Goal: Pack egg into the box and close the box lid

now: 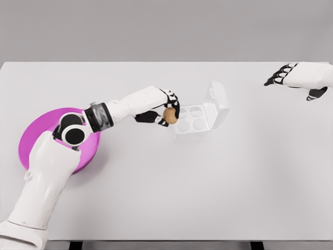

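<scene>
One brown egg [169, 114] sits a little left of the frame's middle, pinched in the curled fingers of the left hand [165, 108], whose black fingertips close narrowly around it from above and below. The egg hangs just at the left edge of the box [195, 121], a single white carton lying on the white table [166, 198] near the centre of the frame. Its tray shows four round cups, all of them bare, and its lid [219, 100] stands open, tilted up and back on the right side of the tray. The left arm reaches in from the lower left corner, bends at the elbow, and stretches rightward to the box. That elbow passes over one round magenta plate [36, 138] lying at the left of the frame, partly hidden by the arm. At the upper right of the frame the right hand [291, 75] shows, well apart from the box, its fingers loosely extended toward the left and holding nothing; its arm runs off the right edge. Counted in all: one egg, one box, one plate, two hands.
</scene>
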Tool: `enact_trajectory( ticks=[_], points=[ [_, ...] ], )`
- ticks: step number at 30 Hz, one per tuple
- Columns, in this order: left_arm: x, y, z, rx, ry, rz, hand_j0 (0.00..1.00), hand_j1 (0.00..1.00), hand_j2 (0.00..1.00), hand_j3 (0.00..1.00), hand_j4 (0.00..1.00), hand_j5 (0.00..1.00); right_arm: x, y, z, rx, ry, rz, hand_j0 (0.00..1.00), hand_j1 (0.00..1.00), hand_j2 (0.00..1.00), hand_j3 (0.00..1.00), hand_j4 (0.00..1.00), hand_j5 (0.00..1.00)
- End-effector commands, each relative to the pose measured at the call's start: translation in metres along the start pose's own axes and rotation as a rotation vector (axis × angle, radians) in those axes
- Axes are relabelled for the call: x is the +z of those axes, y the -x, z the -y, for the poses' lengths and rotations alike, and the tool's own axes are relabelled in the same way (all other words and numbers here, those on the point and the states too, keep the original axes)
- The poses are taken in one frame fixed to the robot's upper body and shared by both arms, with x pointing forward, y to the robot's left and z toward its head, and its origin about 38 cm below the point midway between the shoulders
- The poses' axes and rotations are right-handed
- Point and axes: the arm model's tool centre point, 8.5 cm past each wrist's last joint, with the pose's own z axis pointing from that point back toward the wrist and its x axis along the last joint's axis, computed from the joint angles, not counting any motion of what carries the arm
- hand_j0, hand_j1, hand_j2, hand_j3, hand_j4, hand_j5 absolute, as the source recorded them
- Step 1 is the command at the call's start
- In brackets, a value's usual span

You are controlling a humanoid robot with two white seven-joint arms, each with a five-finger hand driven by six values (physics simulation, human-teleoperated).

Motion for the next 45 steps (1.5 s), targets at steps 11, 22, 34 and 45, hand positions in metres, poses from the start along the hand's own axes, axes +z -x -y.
enact_trajectory(
  ticks=[11, 22, 34, 45],
  points=[
    [-0.018, 0.0, 0.008, 0.04, 0.01, 0.008, 0.34, 0.34, 0.34, 0.34, 0.34, 0.34, -0.001, -0.001, 0.002, -0.002, 0.006, 0.002, 1.0, 1.0, 1.0, 1.0, 1.0, 1.0],
    [-0.029, 0.002, 0.007, 0.051, 0.014, 0.009, 0.34, 0.34, 0.34, 0.34, 0.34, 0.34, 0.0, 0.0, 0.001, -0.004, 0.004, -0.002, 1.0, 1.0, 1.0, 1.0, 1.0, 1.0],
    [-0.045, 0.003, 0.008, 0.056, 0.054, 0.017, 0.36, 0.36, 0.36, 0.36, 0.36, 0.36, -0.001, 0.0, 0.003, -0.002, 0.008, 0.001, 1.0, 1.0, 1.0, 1.0, 1.0, 1.0],
    [-0.047, 0.01, 0.006, 0.063, 0.064, 0.001, 0.4, 0.4, 0.4, 0.4, 0.4, 0.4, -0.002, -0.001, 0.003, -0.001, 0.009, 0.002, 1.0, 1.0, 1.0, 1.0, 1.0, 1.0]
  ],
)
